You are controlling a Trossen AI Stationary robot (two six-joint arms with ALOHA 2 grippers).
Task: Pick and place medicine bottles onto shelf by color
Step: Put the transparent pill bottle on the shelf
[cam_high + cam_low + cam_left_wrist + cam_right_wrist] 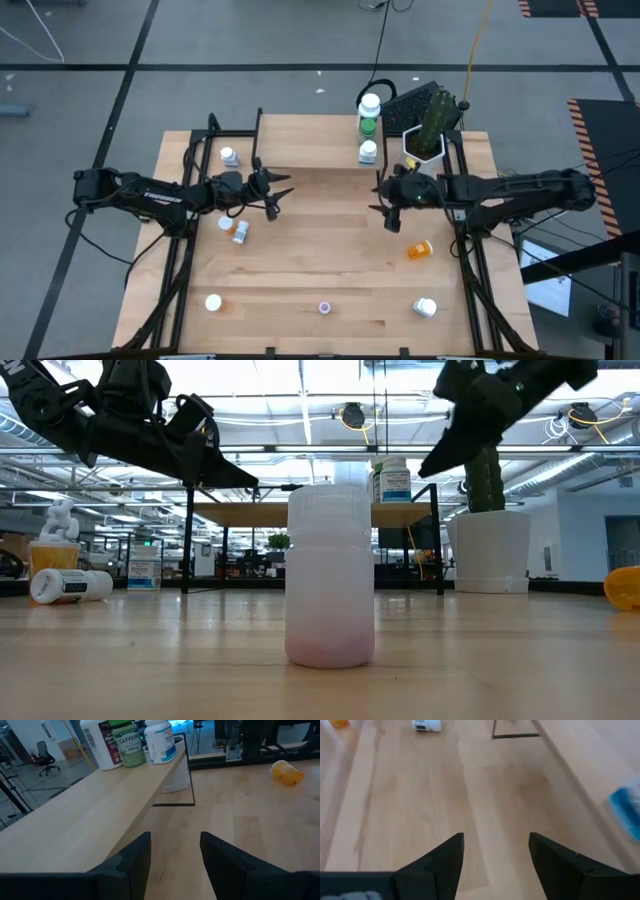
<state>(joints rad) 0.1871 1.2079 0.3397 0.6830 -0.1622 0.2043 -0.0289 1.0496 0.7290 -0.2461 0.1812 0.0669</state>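
The shelf (pixel 300 140) stands along the table's far edge. At its right end stand a white bottle (pixel 370 102), a green one (pixel 368 127) and another white one (pixel 368 152); the left wrist view shows the same three (pixel 125 742). A white bottle (pixel 229 156) stands at the far left. On the table lie or stand a white (pixel 226 224) and an orange bottle (pixel 241 232), an orange one (pixel 420 249) and several near the front edge. My left gripper (pixel 280 195) is open above the table left of centre. My right gripper (pixel 385 205) is open right of centre, nothing between its fingers (pixel 447 857).
A white planter with a cactus (pixel 430 130) stands at the far right beside the shelf. A white bottle (pixel 330 575) stands close to the front edge at the middle, with others (pixel 213 302) (pixel 425 307) on either side. Bare tabletop (pixel 330 240) lies between the grippers.
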